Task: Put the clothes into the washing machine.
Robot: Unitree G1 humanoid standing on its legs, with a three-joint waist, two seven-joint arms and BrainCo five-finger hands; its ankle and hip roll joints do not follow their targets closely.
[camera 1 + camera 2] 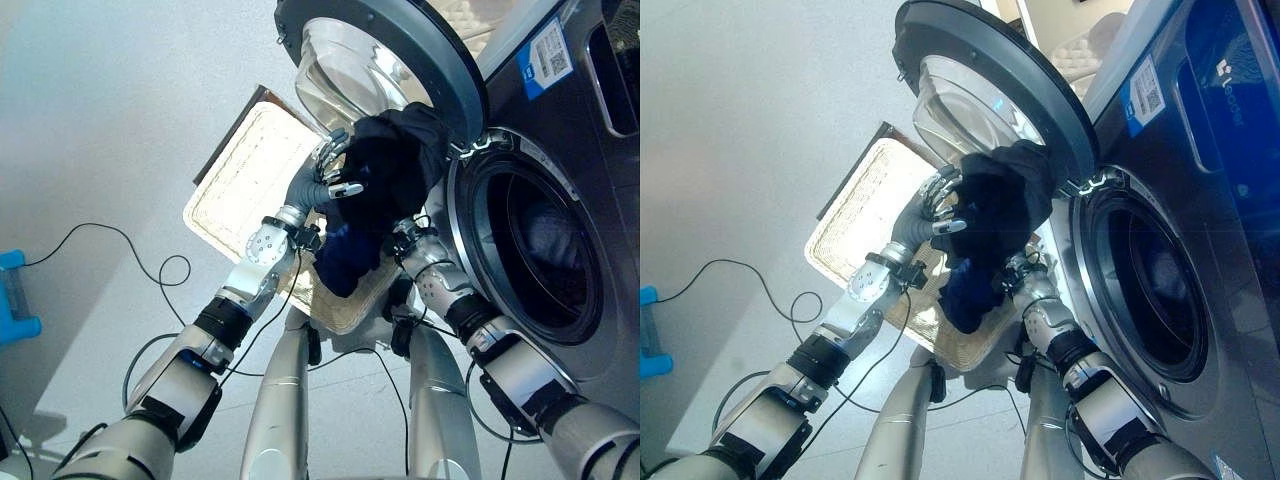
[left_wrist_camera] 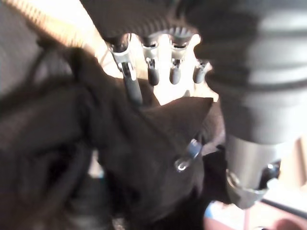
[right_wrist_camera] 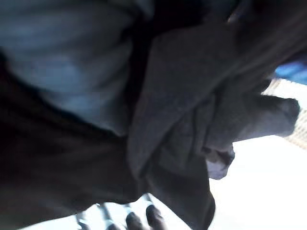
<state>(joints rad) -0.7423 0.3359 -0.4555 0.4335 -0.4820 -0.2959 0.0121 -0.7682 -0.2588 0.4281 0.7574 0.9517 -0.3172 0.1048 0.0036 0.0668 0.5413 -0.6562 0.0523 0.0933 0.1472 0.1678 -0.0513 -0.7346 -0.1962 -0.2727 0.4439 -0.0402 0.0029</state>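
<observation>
I hold a bundle of dark clothes (image 1: 400,165) between both hands, above the wicker basket (image 1: 245,175) and just left of the washing machine's open drum (image 1: 535,250). A blue garment (image 1: 345,255) hangs from the underside of the bundle. My left hand (image 1: 312,186) is at the bundle's left side, its thumb (image 2: 185,160) and fingers spread open. My right hand (image 1: 410,240) is underneath, largely buried in cloth (image 3: 182,120). The round door (image 1: 385,50) stands swung open above the bundle.
The dark grey washing machine (image 1: 590,130) fills the right side. Something pale lies inside the drum (image 1: 1160,270). A blue object (image 1: 15,300) sits on the floor at far left. The light floor spreads out to the left of the basket.
</observation>
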